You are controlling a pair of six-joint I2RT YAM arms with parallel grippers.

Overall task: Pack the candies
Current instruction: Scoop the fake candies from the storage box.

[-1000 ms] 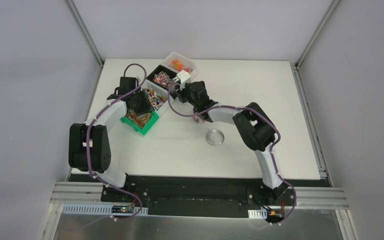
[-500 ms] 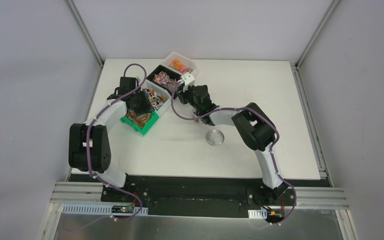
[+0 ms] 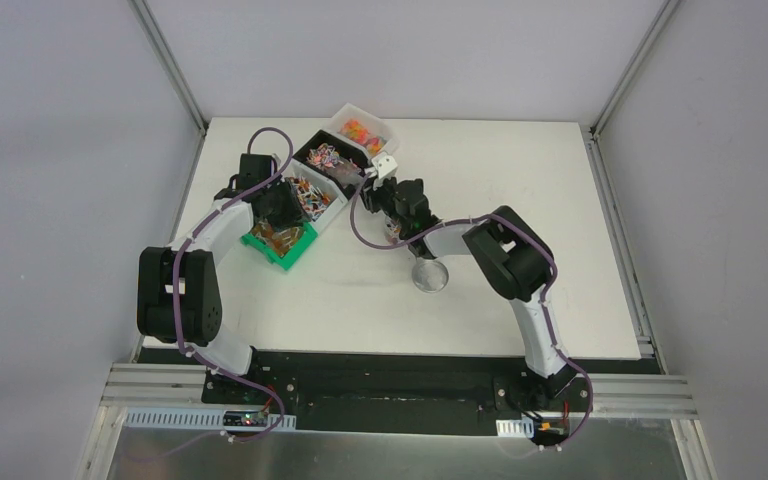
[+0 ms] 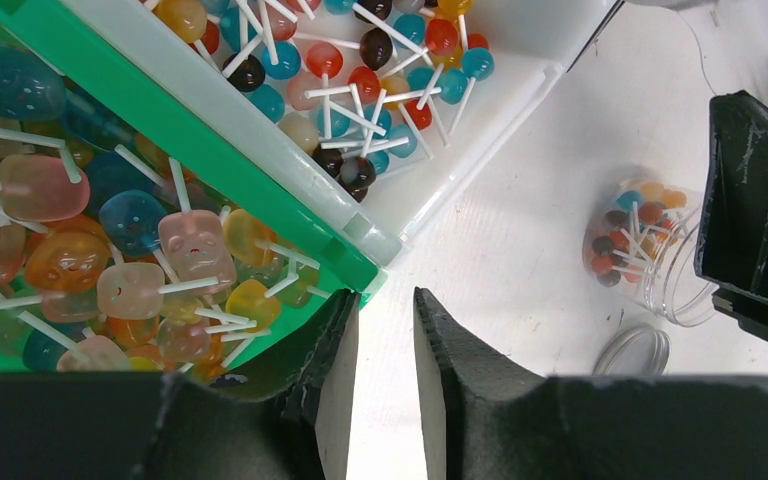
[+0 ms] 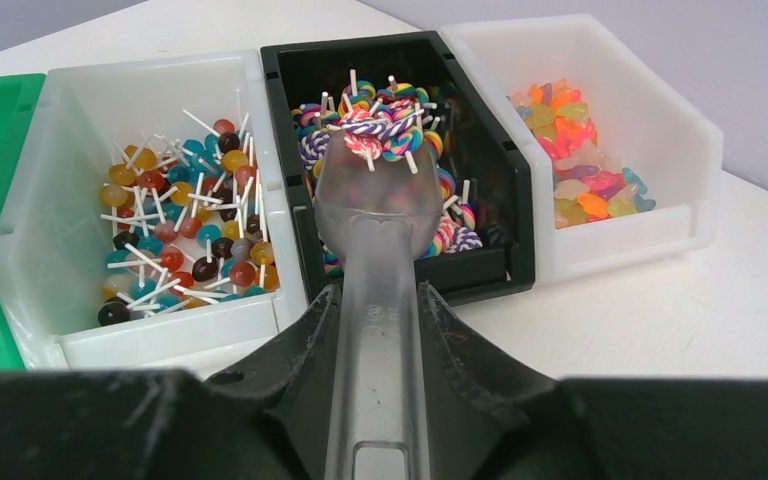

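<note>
Some candies (image 4: 622,232) are seen inside the clear round plastic jar (image 4: 678,292), partly filled; more are heaped on the translucent plastic scoop (image 5: 378,215) clenched by the right gripper (image 5: 375,305) at the black rectangular bin (image 5: 490,272); nothing is grasped by the left gripper (image 4: 385,335), jaws narrowly parted; filling and lidding are judged outstanding.

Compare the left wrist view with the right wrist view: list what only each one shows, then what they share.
Only the left wrist view: the clear jar, partly filled, the lid lying beside it, and the left gripper, slightly open and empty. Only the right wrist view: the right gripper clamped on a clear scoop loaded with swirl lollipops, the black bin behind it, and the far white bin of gummies. Both: the white bin of round lollipops and the green bin.
</note>
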